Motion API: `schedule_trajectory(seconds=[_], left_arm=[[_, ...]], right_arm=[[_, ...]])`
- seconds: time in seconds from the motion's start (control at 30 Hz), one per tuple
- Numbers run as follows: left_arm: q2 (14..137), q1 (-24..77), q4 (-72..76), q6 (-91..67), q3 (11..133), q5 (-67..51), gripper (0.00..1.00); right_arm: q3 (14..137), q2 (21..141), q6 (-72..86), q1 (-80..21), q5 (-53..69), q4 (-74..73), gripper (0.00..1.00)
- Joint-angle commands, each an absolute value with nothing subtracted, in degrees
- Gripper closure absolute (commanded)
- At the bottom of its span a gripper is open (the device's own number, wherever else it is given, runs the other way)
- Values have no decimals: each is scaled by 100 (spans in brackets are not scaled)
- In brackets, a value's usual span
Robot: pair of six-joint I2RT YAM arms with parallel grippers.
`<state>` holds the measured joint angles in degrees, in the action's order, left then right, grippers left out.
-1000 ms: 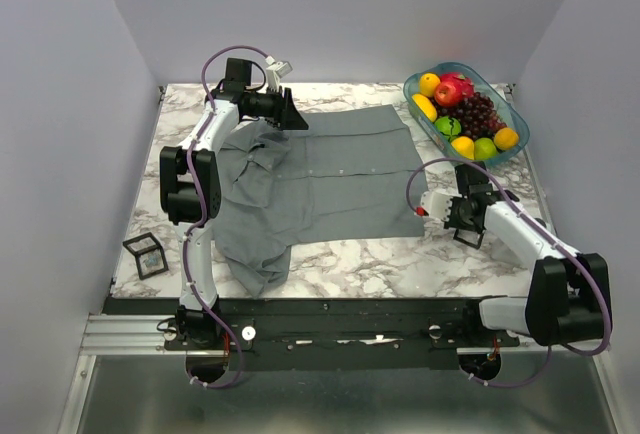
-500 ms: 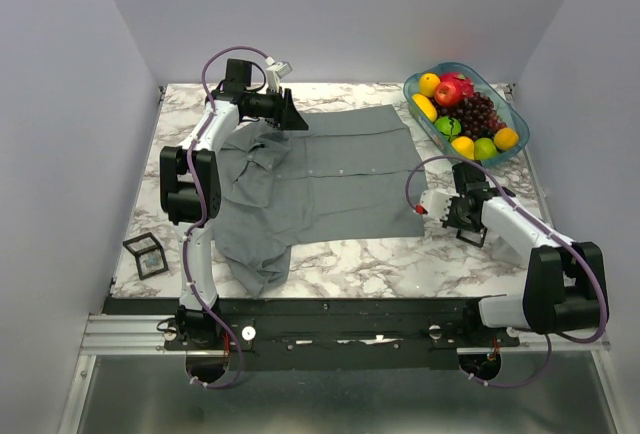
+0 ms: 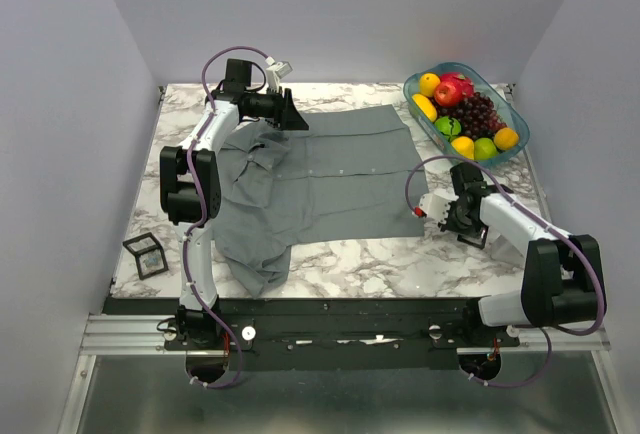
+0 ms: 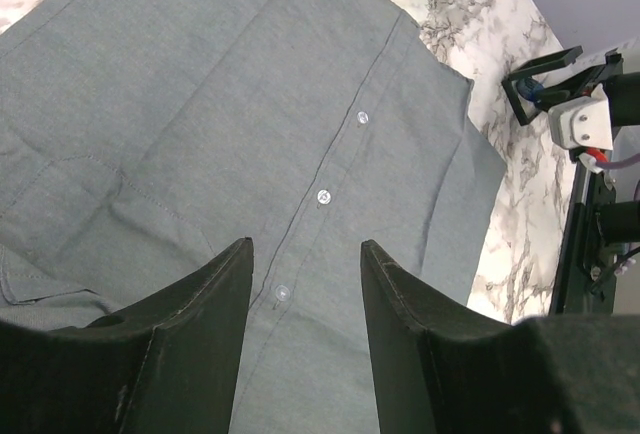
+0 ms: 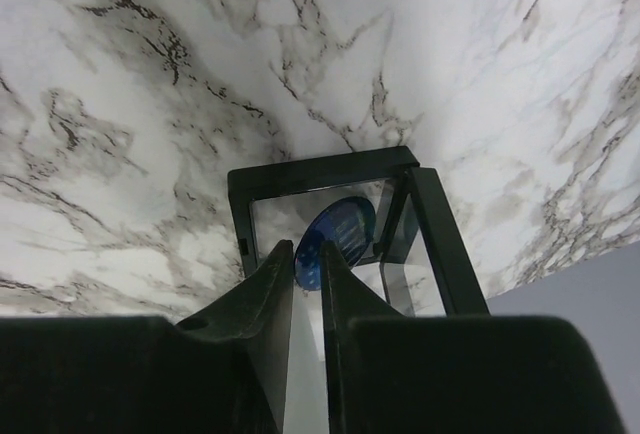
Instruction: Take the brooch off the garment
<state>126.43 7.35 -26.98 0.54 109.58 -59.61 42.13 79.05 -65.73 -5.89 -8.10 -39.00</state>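
Note:
The grey shirt (image 3: 330,174) lies spread flat on the marble table, its button row showing in the left wrist view (image 4: 323,197). My left gripper (image 3: 292,116) hovers open over the shirt near the collar, with its fingers (image 4: 215,294) either side of a button. My right gripper (image 3: 458,216) is off the shirt's right edge. In the right wrist view it (image 5: 308,254) is just opening at the lower edge of the small blue round brooch (image 5: 338,234). It is letting go of the brooch in a black-framed clear box (image 5: 320,172) on the table.
A blue bowl (image 3: 505,119) of fruit stands at the back right. A second black wire-frame cube (image 3: 146,254) sits at the front left. The shirt's sleeve hangs toward the front edge (image 3: 262,259). Bare marble lies in front of the shirt.
My right arm has shifted slightly, bringing the gripper a little toward the shirt's edge over the black-framed box. The left arm and shirt have not moved.

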Motion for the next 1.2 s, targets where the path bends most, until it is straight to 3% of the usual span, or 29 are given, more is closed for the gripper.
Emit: schedule_trajectory(seconds=[0.0,0.23,0.37,0.47,0.53,0.67,0.7,0.77,0.8,0.87,0.9,0.97,1.17], left_arm=[[12533,738,-2619,26,10916,-6161,44],[12489,738,-2698,79,10960,-6205,42],[12393,729,-2908,410,11021,-6109,41],[12270,729,-3444,956,11284,-5698,41],[12234,721,-3866,1221,11504,-5459,41],[12156,650,-4070,1231,11970,-4801,37],[12068,624,-3974,1109,11997,-4503,35],[11962,545,-3859,1020,11997,-4351,22],[11901,510,-3728,1028,11980,-4298,6],[11690,440,-3552,1002,11762,-3983,1],[11620,422,-3385,1037,11664,-3860,1],[11453,352,-3253,1046,11462,-3420,1],[11321,141,-2910,413,11426,-1912,1]], right_arm=[[4526,8059,-6337,-571,-554,-4385,75],[5175,8165,-6082,-580,-36,-4989,70],[6290,8349,-5950,-685,1193,-6132,65],[7432,8604,-5697,-870,2142,-6749,59],[8178,8997,-5337,-879,2810,-6846,48],[10435,9928,-3584,-888,3409,-6496,38],[10694,10045,-3351,-888,3471,-6391,30],[11116,10230,-2921,-888,3568,-6039,27],[11388,10335,-2770,-888,3542,-5899,24],[11557,10397,-1914,-896,3280,-5261,23],[11584,10450,-1455,-888,2626,-4986,1],[11777,10555,-349,-888,1902,-4466,0],[12741,11109,254,-940,748,-3964,0]])
